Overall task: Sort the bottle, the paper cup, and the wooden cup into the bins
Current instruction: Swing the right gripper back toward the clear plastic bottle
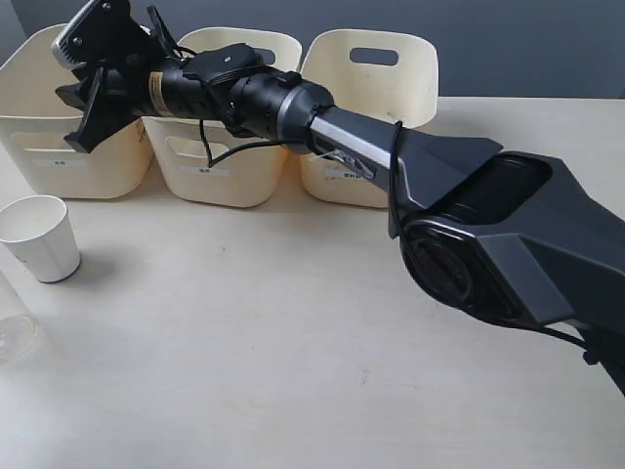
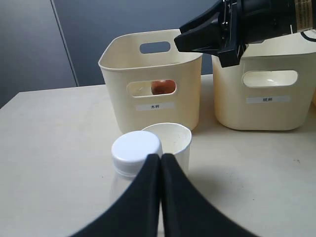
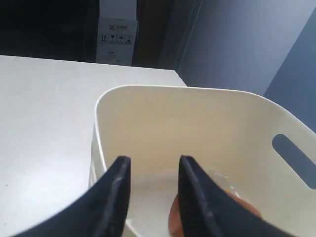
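Observation:
The wooden cup point(image 3: 241, 203) lies in the bottom of the left bin point(image 1: 39, 117), and shows brown through the bin's handle cut-out point(image 2: 160, 87). My right gripper point(image 3: 150, 165) hangs open just above that bin point(image 3: 148, 113) with nothing between its fingers; it reaches across from the right point(image 1: 73, 115). The white paper cup point(image 1: 39, 237) stands upright on the table in front of the left bin. The clear bottle point(image 1: 10, 332) stands beside it at the table's left edge, its white cap point(image 2: 137, 152) close to my left gripper point(image 2: 161, 158), which is shut and empty.
The middle bin point(image 1: 234, 147) and right bin point(image 1: 376, 107) stand in a row with the left one at the back of the table. The right arm's black body point(image 1: 488, 234) stretches across the table's right half and over the two bins.

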Action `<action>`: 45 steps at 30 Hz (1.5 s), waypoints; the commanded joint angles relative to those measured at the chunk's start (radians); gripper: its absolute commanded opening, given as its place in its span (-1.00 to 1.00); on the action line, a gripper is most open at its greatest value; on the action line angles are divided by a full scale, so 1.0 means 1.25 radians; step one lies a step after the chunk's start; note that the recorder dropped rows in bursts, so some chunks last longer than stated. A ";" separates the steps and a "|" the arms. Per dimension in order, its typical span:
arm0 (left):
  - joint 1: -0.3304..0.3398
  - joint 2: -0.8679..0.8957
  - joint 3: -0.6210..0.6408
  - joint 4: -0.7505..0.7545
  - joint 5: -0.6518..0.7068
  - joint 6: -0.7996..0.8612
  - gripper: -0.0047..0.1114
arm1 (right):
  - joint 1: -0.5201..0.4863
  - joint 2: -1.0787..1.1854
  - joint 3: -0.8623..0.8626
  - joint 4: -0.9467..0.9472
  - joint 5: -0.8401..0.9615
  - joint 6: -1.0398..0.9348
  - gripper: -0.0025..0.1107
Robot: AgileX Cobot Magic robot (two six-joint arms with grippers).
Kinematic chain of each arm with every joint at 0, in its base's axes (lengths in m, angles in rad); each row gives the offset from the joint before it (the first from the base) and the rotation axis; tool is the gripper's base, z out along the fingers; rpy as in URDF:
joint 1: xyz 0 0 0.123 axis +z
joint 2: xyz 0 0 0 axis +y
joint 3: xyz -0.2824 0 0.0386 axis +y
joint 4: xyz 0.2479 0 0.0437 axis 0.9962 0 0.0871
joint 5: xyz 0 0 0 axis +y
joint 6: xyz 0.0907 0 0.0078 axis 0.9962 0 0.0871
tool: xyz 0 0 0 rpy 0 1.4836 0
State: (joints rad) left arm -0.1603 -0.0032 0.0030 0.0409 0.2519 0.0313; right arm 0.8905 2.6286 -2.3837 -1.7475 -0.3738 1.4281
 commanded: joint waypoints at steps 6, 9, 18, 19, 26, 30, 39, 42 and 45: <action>-0.002 0.003 -0.002 0.002 -0.011 -0.002 -0.92 | -0.004 -0.113 -0.006 0.002 -0.014 0.016 -0.37; -0.002 0.003 -0.002 0.002 -0.011 -0.002 -0.92 | -0.004 -0.160 -0.006 0.002 -0.089 0.044 -0.37; -0.002 0.003 -0.002 0.002 -0.011 -0.002 -0.92 | -0.005 -0.256 0.034 0.002 -0.271 0.094 -0.97; -0.002 0.003 -0.002 0.002 -0.011 -0.002 -0.92 | -0.005 -0.268 0.056 0.002 -0.289 0.094 -0.97; -0.002 0.003 -0.002 0.002 -0.011 -0.002 -0.92 | -0.005 -0.354 0.303 0.002 -0.273 -0.011 -0.97; -0.002 0.003 -0.002 0.002 -0.011 -0.002 -0.92 | -0.005 -0.401 0.450 0.002 -0.231 -0.077 -0.97; -0.002 0.003 -0.002 0.002 -0.011 -0.002 -0.92 | 0.013 -0.433 0.635 0.002 -0.230 -0.172 -0.97; -0.002 0.003 -0.002 0.002 -0.011 -0.002 -0.92 | 0.041 -0.433 0.665 0.002 -0.208 -0.196 -0.97; -0.002 0.003 -0.002 0.002 -0.011 -0.002 -0.92 | 0.072 -0.433 0.675 0.002 -0.183 -0.204 -0.97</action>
State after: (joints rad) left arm -0.1603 -0.0032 0.0030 0.0409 0.2519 0.0313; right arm 0.9481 2.1010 -1.5524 -1.7474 -0.6307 1.1916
